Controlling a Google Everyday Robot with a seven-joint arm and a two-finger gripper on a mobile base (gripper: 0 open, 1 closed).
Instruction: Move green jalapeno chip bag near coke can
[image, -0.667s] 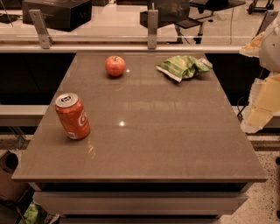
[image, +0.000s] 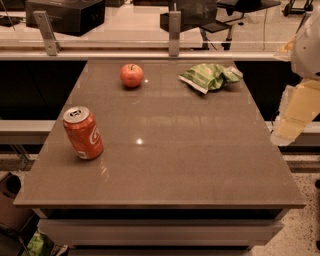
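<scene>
The green jalapeno chip bag (image: 210, 76) lies crinkled at the far right of the brown table (image: 190, 165). The coke can (image: 83, 132) stands upright near the table's left edge, closer to the front, far from the bag. My gripper (image: 295, 116) shows as a cream-coloured part of the arm at the right edge of the view. It hangs beside the table's right side, apart from the bag and holding nothing that I can see.
A red apple (image: 131, 75) sits at the far left-centre of the table, left of the bag. A rail with two metal posts (image: 174, 32) runs behind the table's back edge. The floor drops away past the front and right edges.
</scene>
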